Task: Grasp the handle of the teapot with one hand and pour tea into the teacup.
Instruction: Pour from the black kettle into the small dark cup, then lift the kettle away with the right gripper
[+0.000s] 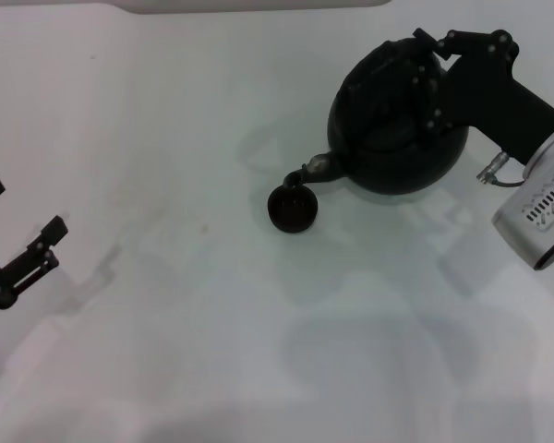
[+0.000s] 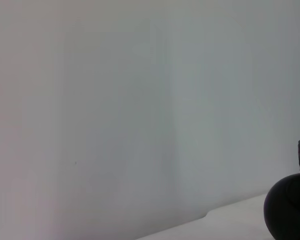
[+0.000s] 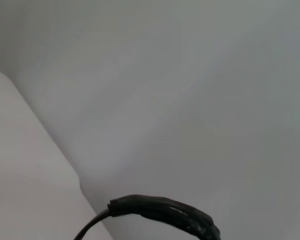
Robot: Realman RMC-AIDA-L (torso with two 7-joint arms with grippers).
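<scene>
The matte-black teapot (image 1: 388, 129) is at the back right, tipped toward its short spout (image 1: 316, 168). The spout hangs just over the rim of the tiny dark teacup (image 1: 293, 208), which stands on the table to the teapot's front left. My right gripper (image 1: 436, 53) is shut on the handle at the teapot's top, and it hides most of the handle in the head view. A black ridged piece of the handle (image 3: 165, 211) shows in the right wrist view. My left gripper (image 1: 23, 212) is open and empty at the far left. The left wrist view shows the teapot's edge (image 2: 289, 210).
The white table (image 1: 185, 305) spreads around the teapot and cup. Its back edge (image 1: 258, 7) shows at the top of the head view. The right arm's silver wrist housing (image 1: 540, 203) sits to the right of the teapot.
</scene>
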